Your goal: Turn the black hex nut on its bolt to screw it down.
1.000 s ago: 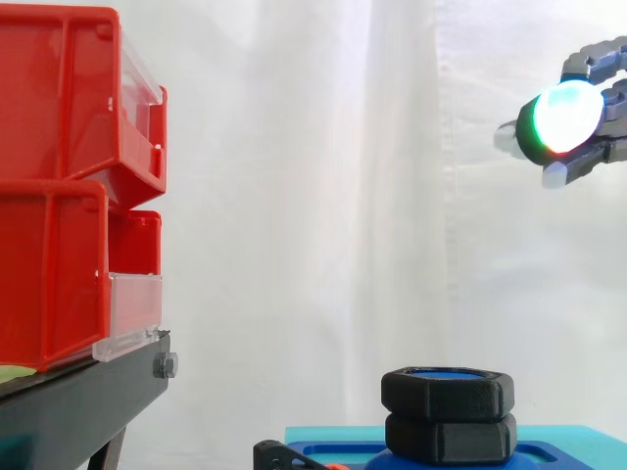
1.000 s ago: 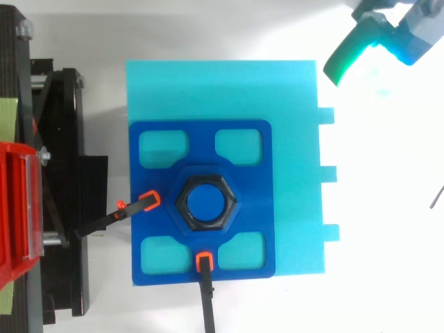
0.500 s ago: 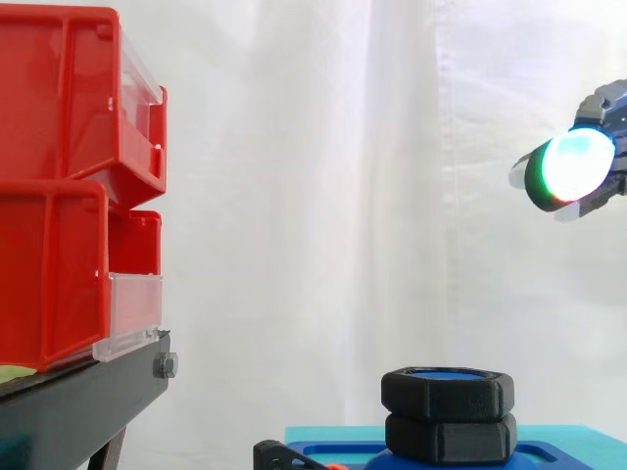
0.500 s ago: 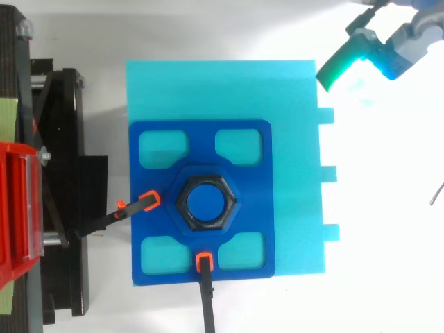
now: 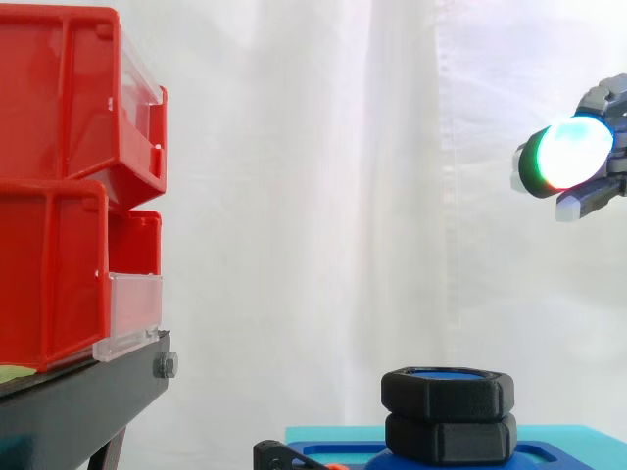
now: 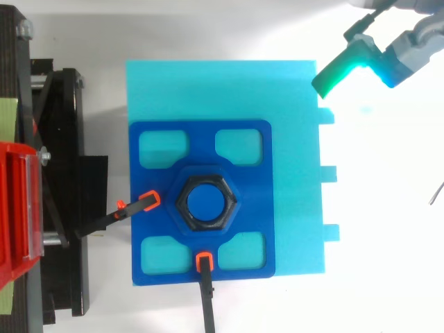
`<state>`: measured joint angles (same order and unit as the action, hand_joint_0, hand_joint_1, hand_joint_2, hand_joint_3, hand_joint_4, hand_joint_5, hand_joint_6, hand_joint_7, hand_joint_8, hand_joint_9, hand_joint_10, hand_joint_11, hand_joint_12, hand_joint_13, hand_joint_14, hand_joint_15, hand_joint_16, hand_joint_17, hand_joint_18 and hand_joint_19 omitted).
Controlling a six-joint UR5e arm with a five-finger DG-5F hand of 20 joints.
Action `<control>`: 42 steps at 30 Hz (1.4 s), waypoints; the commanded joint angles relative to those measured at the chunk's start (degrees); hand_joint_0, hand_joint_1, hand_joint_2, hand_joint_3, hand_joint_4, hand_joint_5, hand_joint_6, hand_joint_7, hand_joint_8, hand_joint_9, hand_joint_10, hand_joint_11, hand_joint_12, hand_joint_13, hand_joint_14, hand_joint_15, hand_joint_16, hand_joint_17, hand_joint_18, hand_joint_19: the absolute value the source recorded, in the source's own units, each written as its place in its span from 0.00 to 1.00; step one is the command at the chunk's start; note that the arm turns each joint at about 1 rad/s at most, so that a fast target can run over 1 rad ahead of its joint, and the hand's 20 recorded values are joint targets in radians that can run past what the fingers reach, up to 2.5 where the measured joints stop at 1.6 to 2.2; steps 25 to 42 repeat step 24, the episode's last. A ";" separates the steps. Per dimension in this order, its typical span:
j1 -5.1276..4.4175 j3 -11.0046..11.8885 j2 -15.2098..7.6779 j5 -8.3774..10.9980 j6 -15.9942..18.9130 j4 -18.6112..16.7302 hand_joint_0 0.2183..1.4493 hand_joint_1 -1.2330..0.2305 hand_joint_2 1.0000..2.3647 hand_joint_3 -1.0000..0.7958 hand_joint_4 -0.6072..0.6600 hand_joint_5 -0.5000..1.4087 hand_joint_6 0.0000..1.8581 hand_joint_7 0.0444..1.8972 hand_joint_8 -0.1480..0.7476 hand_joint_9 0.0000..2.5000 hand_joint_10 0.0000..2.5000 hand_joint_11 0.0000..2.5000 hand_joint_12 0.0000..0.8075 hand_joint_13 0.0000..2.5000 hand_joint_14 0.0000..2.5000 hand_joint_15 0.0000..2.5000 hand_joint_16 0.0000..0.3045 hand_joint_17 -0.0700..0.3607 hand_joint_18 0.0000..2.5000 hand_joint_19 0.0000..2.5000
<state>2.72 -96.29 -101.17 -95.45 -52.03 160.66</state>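
The black hex nut [image 6: 206,202] sits on a blue bolt [image 6: 206,200] in the middle of a dark blue plate [image 6: 243,132]. From the side, the nut [image 5: 448,390] stands above a second black hex piece [image 5: 451,437], with the bolt's blue top showing inside it. My hand [image 5: 573,157] hangs high at the right edge, well above and to the right of the nut, with a glowing pad facing the side camera. In the top view the hand [image 6: 399,52] is over the upper right corner of the cyan board [image 6: 295,173]. One finger reaches out straight with a green tip [image 6: 334,72]. It holds nothing.
Red bins [image 5: 69,186] stand on a black stand [image 5: 78,411] at the left. Two black clamps with orange tips [image 6: 149,201] [image 6: 204,261] grip the blue plate at its left and front. The cyan board has small tabs [image 6: 331,173] on its right edge.
The hand has come lower in the side view. In the top view its green tip has moved left and down onto the cyan board's corner. The nut has not moved.
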 commanded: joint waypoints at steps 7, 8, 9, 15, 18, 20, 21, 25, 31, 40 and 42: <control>0.00 -0.04 0.00 0.00 0.00 0.00 0.19 0.81 0.00 0.28 0.52 0.10 0.27 0.25 0.30 0.00 0.00 0.00 0.36 0.00 0.00 0.02 0.15 0.40 0.00 0.17; 0.00 0.05 0.00 0.00 0.00 0.00 0.19 0.80 0.00 0.28 0.52 0.10 0.27 0.25 0.30 0.00 0.00 0.00 0.36 0.00 0.00 0.02 0.15 0.40 0.00 0.17; 0.00 -0.04 -0.08 0.00 0.00 0.00 0.19 0.79 0.00 0.28 0.52 0.10 0.27 0.25 0.30 0.00 0.00 0.00 0.36 0.00 0.00 0.02 0.15 0.40 0.00 0.17; 0.00 -0.04 0.00 0.00 0.00 0.00 0.19 0.75 0.00 0.28 0.51 0.10 0.27 0.25 0.31 0.00 0.00 0.00 0.36 0.00 0.00 0.01 0.15 0.40 0.00 0.16; 0.00 -0.04 0.00 0.00 0.00 0.00 0.19 0.74 0.00 0.28 0.51 0.10 0.27 0.26 0.30 0.00 0.00 0.00 0.36 0.00 0.00 0.01 0.15 0.40 0.00 0.16; 0.00 0.05 0.00 0.00 0.00 0.00 0.19 0.72 0.00 0.28 0.51 0.10 0.27 0.25 0.31 0.00 0.00 0.00 0.36 0.00 0.00 0.01 0.15 0.41 0.00 0.15; 0.00 -0.04 0.00 0.00 -0.09 0.00 0.19 0.72 0.00 0.28 0.51 0.10 0.27 0.25 0.30 0.00 0.00 0.00 0.36 0.00 0.00 0.01 0.15 0.41 0.00 0.15; 0.00 0.05 0.00 0.00 0.00 0.00 0.19 0.71 0.00 0.28 0.51 0.10 0.27 0.26 0.30 0.00 0.00 0.00 0.36 0.00 0.00 0.01 0.15 0.41 0.00 0.15; 0.00 0.05 0.00 0.00 0.00 0.00 0.19 0.71 0.00 0.28 0.51 0.10 0.27 0.26 0.30 0.00 0.00 0.00 0.36 0.00 0.00 0.01 0.15 0.41 0.00 0.15; 0.00 0.05 0.00 0.00 0.00 0.00 0.19 0.71 0.00 0.28 0.51 0.10 0.27 0.26 0.30 0.00 0.00 0.00 0.36 0.00 0.00 0.01 0.15 0.41 0.00 0.15; 0.00 0.05 0.00 0.00 0.00 0.00 0.19 0.71 0.00 0.28 0.51 0.10 0.27 0.26 0.30 0.00 0.00 0.00 0.36 0.00 0.00 0.01 0.15 0.41 0.00 0.15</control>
